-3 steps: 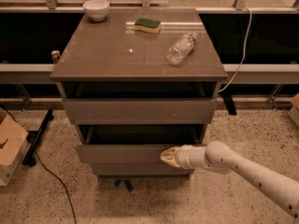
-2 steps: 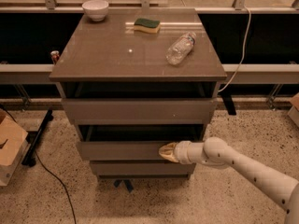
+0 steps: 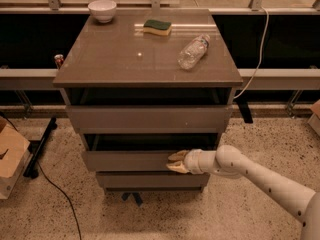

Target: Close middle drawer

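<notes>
The middle drawer [image 3: 127, 160] is the second grey-brown front of the cabinet. It stands slightly pulled out, with a dark gap above it. My gripper [image 3: 175, 162] reaches in from the lower right on a white arm. Its pale fingertips press flat against the right part of the drawer's front. The top drawer [image 3: 150, 118] above also sits a little forward of the cabinet. The lowest drawer front [image 3: 150, 179] sits further back beneath.
On the tabletop [image 3: 115, 59] are a white bowl [image 3: 102, 9], a green-and-yellow sponge [image 3: 157, 27] and a lying plastic bottle [image 3: 193, 51]. A cardboard box [image 3: 10, 159] and a black cable [image 3: 55, 189] lie on the floor at left. A white cable [image 3: 257, 59] hangs at right.
The middle drawer has slid back into the cabinet, and my gripper has moved forward with it against its front.
</notes>
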Tool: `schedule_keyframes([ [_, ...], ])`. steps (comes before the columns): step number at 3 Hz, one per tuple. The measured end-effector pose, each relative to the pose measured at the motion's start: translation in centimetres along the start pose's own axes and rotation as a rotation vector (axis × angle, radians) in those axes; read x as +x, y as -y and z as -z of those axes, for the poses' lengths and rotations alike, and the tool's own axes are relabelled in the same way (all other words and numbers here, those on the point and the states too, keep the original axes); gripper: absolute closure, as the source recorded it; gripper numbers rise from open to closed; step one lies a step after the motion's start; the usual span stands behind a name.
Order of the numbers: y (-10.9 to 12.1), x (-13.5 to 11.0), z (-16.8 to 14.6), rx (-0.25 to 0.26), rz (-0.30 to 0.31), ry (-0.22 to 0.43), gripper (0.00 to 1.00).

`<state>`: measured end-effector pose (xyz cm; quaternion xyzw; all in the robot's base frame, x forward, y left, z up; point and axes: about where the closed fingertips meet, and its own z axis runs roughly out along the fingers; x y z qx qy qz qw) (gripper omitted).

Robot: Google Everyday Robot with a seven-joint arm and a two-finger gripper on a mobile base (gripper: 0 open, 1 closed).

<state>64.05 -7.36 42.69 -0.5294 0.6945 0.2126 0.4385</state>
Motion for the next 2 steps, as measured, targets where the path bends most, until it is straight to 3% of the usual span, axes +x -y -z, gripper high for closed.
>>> schedule_keyframes([
  [1,-0.19,-0.09,-0.26,-0.005,0.000,0.002,0.00],
  [2,-0.19,-0.09,-0.26,-0.005,0.000,0.002,0.00],
])
